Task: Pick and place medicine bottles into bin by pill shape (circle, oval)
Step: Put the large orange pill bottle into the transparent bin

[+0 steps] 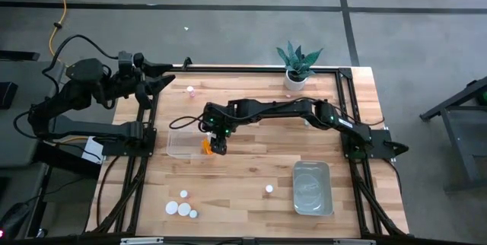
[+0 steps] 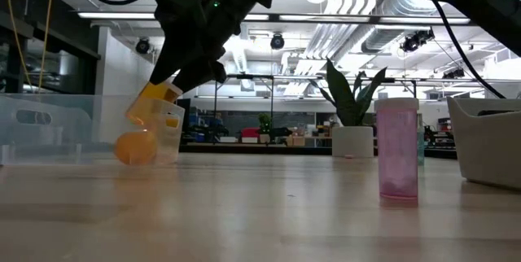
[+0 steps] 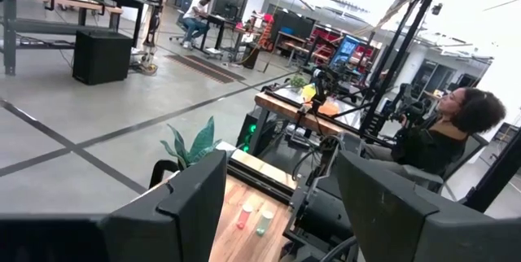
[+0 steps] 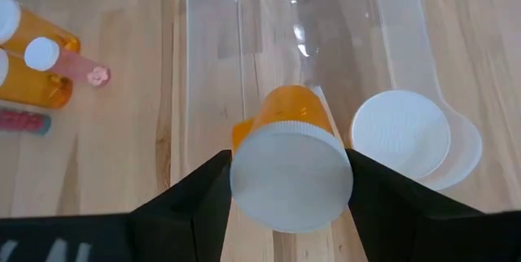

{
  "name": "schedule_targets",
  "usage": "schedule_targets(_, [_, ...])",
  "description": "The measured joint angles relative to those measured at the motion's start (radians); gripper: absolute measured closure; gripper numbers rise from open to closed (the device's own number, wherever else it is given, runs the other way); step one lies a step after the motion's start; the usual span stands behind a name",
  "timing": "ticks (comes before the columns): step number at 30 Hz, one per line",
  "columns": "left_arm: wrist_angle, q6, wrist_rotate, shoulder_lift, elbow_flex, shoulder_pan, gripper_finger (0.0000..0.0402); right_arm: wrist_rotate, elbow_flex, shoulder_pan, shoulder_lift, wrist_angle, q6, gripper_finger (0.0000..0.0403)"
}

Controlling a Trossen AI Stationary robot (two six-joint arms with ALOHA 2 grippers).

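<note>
Over clear plastic bin [image 1: 181, 143] at nine o'clock, right gripper [image 1: 217, 144] pinching translucent orange white-capped bottle [image 4: 291, 158]; better lower before releasing. Left gripper [image 3: 281, 201] spread, parked.

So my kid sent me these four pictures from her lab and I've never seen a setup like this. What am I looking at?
Two robot arms work at a wooden table. One camera looks down from above, one sits at table height, and one rides on each wrist. The right gripper grips an orange medicine bottle over a clear bin. The left gripper waits, open, at the far left corner. More bottles stand near the front edge, near a second bin, and a potted plant stands at the back.
</note>
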Motion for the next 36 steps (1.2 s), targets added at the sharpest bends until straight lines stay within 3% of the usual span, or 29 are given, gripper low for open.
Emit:
schedule_targets(11, [0.0, -0.017, -0.003, 0.012, 0.0, -0.001, 0.0181, 0.0, 0.0, 0.001, -0.016, 0.002, -0.041, 0.0137])
schedule_targets(19, [0.0, -0.016, -0.003, 0.034, 0.0, -0.001, 0.0181, 0.001, 0.0, -0.02, -0.093, -0.044, -0.155, 0.0135])
schedule_targets(27, [-0.078, 0.017, -0.002, 0.042, 0.0, -0.001, 0.0181, 0.044, -0.013, -0.06, -0.184, -0.267, -0.273, 0.0135])
schedule_targets(30, [-0.128, 0.018, -0.006, 0.04, -0.003, -0.004, 0.0181, 0.045, -0.139, -0.074, -0.25, -0.279, -0.289, 0.0135])
schedule_targets(32, [-0.125, 0.006, -0.006, 0.028, -0.031, -0.01, 0.0181, 0.046, -0.295, -0.083, -0.327, -0.23, -0.28, 0.0134])
schedule_targets(36, [0.049, -0.048, -0.007, -0.027, -0.195, -0.038, 0.0181, 0.047, -0.666, -0.093, -0.551, -0.018, -0.164, 0.0134])
